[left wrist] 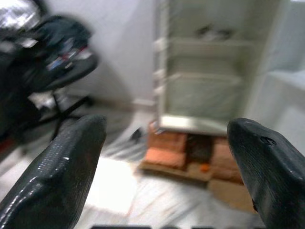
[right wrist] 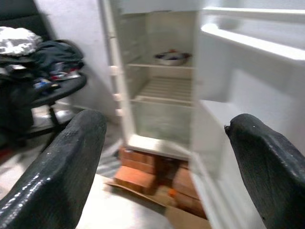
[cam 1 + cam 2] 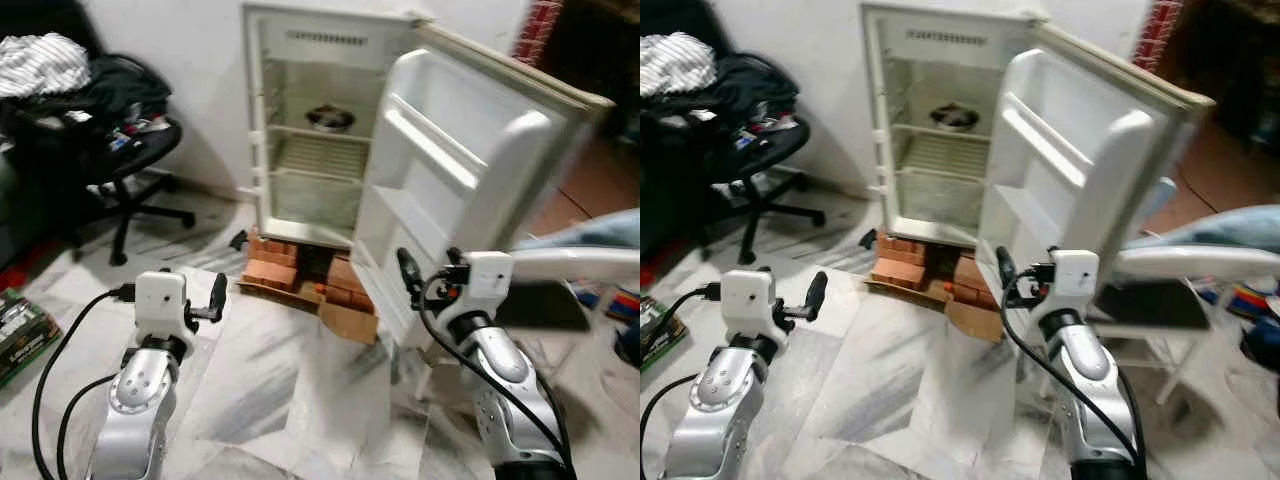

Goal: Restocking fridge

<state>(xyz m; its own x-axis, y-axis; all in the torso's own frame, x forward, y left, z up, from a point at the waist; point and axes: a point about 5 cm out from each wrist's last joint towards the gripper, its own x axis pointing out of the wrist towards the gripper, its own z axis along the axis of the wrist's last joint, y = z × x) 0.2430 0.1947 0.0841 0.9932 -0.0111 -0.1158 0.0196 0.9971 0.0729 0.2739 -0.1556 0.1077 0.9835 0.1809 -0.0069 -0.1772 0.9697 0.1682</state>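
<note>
Two grippers, left and right, fingers wide, empty. Fridge at twelve, door open; I risk clipping it, probably at one.

Fridge ahead, door swung open to the right.
The fridge stands on bricks against the wall, a pot on its upper shelf; a chair piled with clothes sits to its left.

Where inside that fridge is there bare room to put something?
The middle rack below the bowl is bare, as are the door shelves. The bowl takes the upper shelf's middle. The chair is piled with clothes.
</note>
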